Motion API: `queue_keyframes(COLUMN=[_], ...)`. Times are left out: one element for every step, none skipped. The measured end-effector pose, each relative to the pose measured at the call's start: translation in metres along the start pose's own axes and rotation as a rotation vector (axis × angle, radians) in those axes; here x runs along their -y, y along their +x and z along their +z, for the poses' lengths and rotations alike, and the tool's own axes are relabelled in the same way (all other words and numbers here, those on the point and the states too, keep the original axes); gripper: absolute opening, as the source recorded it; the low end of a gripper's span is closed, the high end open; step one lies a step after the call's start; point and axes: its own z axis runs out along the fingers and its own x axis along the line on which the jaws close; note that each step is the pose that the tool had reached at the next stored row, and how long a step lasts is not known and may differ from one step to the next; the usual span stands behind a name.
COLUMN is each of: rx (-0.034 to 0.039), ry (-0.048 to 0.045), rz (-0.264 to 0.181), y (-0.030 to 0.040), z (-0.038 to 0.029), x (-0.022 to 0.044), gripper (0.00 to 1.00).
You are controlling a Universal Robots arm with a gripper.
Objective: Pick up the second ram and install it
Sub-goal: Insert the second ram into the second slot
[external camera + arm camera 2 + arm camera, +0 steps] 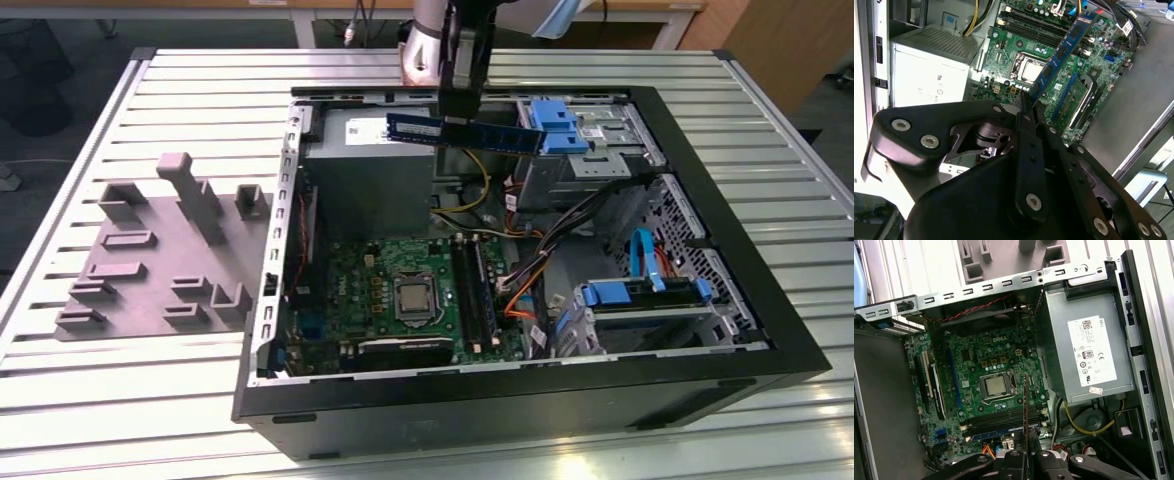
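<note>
Claw: the gripper [459, 118] is clenched on the second ram [467, 134], hanging over the far end of the open computer case [534, 395]; in the second wrist view its fingers [1023, 111] pinch the board by its faces, near the middle of its length.

Held thing: the second ram is off the board and in the air, well above the motherboard [387, 270]; it juts out of the claw with chips and pale label in sight [1061, 52]; in the first wrist view it shows as a thin edge [1026, 405].

Long axis: the stick runs across the exterior view, left to right; the memory slots [470, 290] run near to far, so the stick lies crosswise to them.

Way to the slots: downward and toward the near side of the exterior view, beyond the power supply [367, 170].

Slots: one seems to carry a blue stick already [999, 430], though I cannot be sure; the dark ones beside it [1004, 416] look bare.
</note>
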Motion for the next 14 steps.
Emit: queue_keyframes(rx=[0.0000, 0.0000, 0.0000, 0.0000, 0.0001, 0.0001, 0.0002, 0.0001, 0.0001, 0.0001, 0.0002, 0.0002, 0.0002, 0.0002], ry=[0.0000, 0.0000, 0.0000, -0.0001, -0.0001, -0.0001, -0.0001, -0.0001, -0.0001, -0.0002, -0.0001, -0.0001, -0.0002, -0.0002], rz=[0.001, 0.002, 0.003, 0.004, 0.005, 0.006, 0.007, 0.008, 0.009, 0.010, 0.011, 0.012, 0.013, 0.014], y=[0.0000, 0.0000, 0.0000, 0.0000, 0.0000, 0.0000, 0.0000, 0.0000, 0.0000, 0.0000, 0.0000, 0.0000, 0.0000, 0.0000], z=[0.0000, 0.0000, 0.0000, 0.0000, 0.0000, 0.0000, 0.0000, 0.0000, 0.0000, 0.0000, 0.0000, 0.0000, 0.0000, 0.0000], x=[0.0000, 0.0000, 0.0000, 0.0000, 0.0000, 0.0000, 0.0000, 0.0000, 0.0000, 0.0000, 0.0000, 0.0000, 0.0000, 0.0000], gripper=[0.14, 0.14, 0.14, 0.14, 0.14, 0.14, 0.14, 0.14, 0.14, 0.14, 0.14, 0.14, 0.14, 0.14])
